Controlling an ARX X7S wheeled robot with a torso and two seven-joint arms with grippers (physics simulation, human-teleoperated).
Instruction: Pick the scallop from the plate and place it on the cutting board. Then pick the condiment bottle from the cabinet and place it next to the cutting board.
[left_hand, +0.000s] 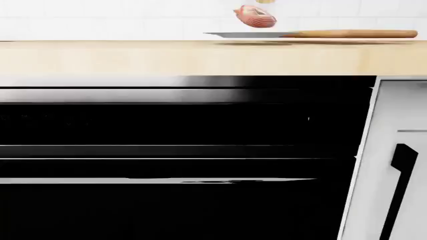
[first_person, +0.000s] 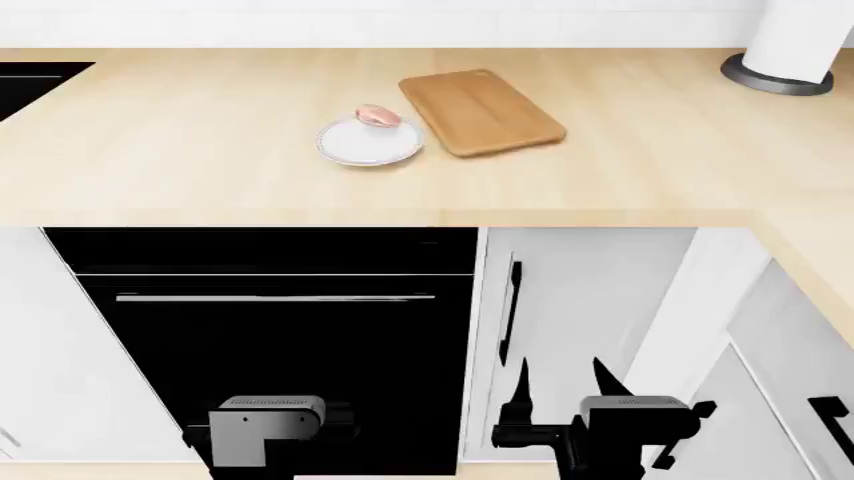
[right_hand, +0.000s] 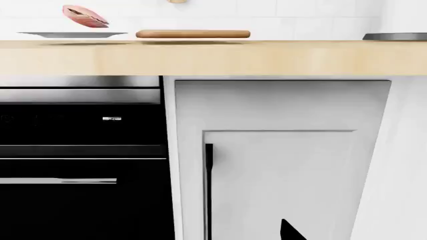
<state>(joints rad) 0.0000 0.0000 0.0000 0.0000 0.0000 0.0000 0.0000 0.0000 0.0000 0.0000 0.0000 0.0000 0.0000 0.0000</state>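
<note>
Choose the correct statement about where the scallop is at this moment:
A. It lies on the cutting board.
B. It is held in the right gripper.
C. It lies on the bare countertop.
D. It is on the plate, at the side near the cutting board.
D: in the head view the scallop sits on the plate, at its edge toward the cutting board, while both arms are low in front of the oven and the white cabinet.

We see a pink-and-white ribbed scallop (first_person: 379, 116) on a white plate (first_person: 350, 147), beside a medium-brown wooden cutting board (first_person: 481, 111). The surface (first_person: 187, 140) is pale wood. Below it are a glossy black oven (first_person: 267, 340) and white cabinet doors (first_person: 587, 300) with black handles.
</note>
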